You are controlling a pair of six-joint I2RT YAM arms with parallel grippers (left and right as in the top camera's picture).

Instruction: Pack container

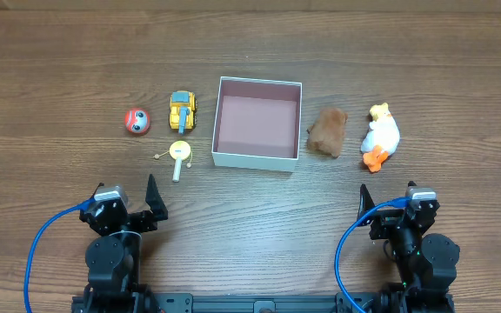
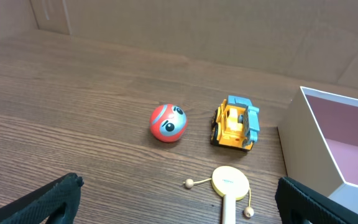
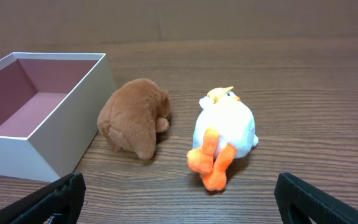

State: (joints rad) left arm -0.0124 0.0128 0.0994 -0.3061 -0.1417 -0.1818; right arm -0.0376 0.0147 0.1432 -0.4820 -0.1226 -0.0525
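Note:
The square white container [image 1: 257, 159] with a pink-mauve inside stands empty at the table's middle; it also shows in the left wrist view [image 2: 303, 134] and the right wrist view [image 3: 73, 118]. Left of it lie a red ball with a face [image 1: 136, 121] [image 2: 168, 122], a yellow toy truck [image 1: 182, 110] [image 2: 235, 122] and a yellow rattle drum [image 1: 179, 155] [image 2: 230, 185]. Right of it lie a brown plush [image 1: 327, 131] [image 3: 135, 119] and a white plush duck with orange feet [image 1: 379, 136] [image 3: 224, 132]. My left gripper [image 1: 130, 198] [image 2: 182, 202] and right gripper [image 1: 388, 202] [image 3: 179, 199] are open and empty, near the front edge.
The wooden table [image 1: 250, 209] runs all round the toys. Blue cables [image 1: 46, 239] loop beside each arm base at the front. A cardboard wall [image 2: 229, 31] stands behind the table's far edge.

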